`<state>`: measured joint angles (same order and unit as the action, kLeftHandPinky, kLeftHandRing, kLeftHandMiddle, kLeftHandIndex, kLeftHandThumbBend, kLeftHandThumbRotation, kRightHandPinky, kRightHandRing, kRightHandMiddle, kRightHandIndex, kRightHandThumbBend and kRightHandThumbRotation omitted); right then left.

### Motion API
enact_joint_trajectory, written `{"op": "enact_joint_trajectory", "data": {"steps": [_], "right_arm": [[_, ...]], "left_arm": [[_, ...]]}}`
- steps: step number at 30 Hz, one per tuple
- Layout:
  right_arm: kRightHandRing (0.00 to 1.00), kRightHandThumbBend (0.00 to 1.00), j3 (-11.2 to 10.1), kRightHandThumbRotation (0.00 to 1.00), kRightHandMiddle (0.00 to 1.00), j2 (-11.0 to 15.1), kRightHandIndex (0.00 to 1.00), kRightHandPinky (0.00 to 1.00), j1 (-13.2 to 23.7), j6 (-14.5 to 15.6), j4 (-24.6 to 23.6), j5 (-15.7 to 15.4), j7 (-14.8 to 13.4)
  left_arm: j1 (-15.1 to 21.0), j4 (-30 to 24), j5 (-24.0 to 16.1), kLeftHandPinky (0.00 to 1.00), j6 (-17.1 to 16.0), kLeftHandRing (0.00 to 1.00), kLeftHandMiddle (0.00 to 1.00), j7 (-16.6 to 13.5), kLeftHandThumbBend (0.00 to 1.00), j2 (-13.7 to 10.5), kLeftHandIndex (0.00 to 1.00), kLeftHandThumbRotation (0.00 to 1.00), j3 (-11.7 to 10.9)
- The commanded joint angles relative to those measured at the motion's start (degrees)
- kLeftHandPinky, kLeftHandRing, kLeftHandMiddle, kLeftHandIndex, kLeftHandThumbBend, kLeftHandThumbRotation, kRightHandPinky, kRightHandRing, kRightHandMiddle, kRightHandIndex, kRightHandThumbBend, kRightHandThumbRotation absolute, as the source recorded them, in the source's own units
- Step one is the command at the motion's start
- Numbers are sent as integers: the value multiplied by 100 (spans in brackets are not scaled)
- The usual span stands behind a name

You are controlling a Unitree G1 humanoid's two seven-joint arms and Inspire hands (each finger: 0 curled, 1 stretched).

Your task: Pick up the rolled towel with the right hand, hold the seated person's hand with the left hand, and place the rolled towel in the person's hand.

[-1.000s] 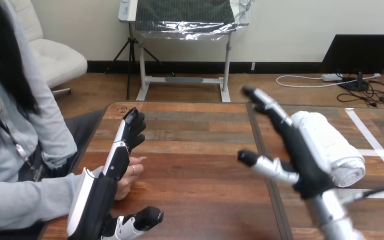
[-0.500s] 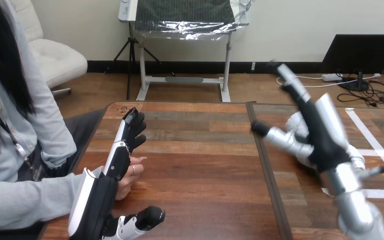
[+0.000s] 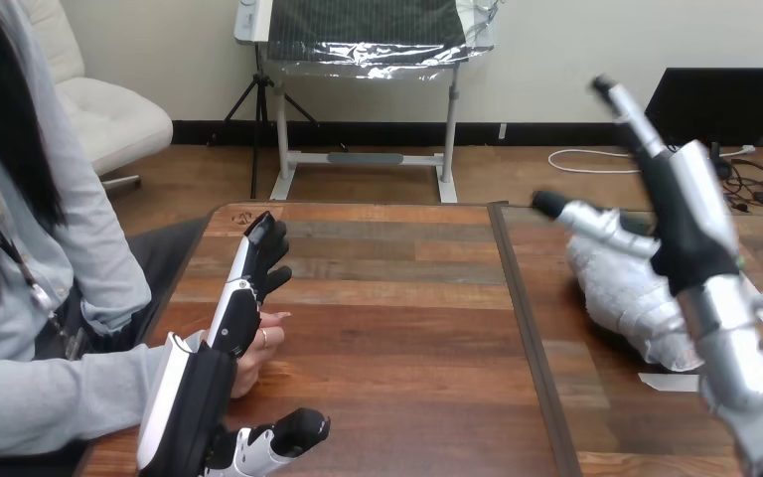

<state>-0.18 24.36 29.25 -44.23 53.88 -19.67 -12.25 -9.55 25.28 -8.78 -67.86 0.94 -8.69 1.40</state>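
Note:
A white rolled towel (image 3: 628, 294) lies on the right part of the wooden table (image 3: 397, 328). My right hand (image 3: 678, 214) hovers over it with fingers straight and thumb spread, holding nothing and hiding the towel's far end. At the left, my left hand (image 3: 221, 350) stands open, its straight fingers held in the air above and beyond the person's hand (image 3: 254, 348), which rests on the table's left edge. The thumb sticks out toward the table's front, apart from the person's hand.
A dark seam (image 3: 524, 328) runs front to back down the table between the two halves. White tape strips (image 3: 668, 381) lie on the right half near the towel. The person sits at the left side.
My right hand has risen and swung right and farther back, from beside the towel to above it. The left hand and the person's hand have stayed put.

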Motion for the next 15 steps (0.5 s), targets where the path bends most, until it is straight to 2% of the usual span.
{"op": "enact_joint_trajectory", "data": {"steps": [1, 11, 15], "right_arm": [[100, 100, -112, 66, 98, 183, 98, 92, 798, 328, 280, 108, -95], [100, 100, -56, 57, 99, 356, 99, 91, 1285, 788, 790, 94, -44], [100, 100, -31, 55, 100, 398, 99, 91, 1496, 1140, 997, 69, -35]], "left_arm": [[343, 13, 67, 92, -109, 96, 98, -28, 100, 36, 100, 86, -27], [357, 44, 60, 94, -190, 95, 98, -38, 100, 44, 100, 85, -38], [343, 39, 93, 94, -185, 95, 98, -23, 100, 38, 100, 85, -23]]}}
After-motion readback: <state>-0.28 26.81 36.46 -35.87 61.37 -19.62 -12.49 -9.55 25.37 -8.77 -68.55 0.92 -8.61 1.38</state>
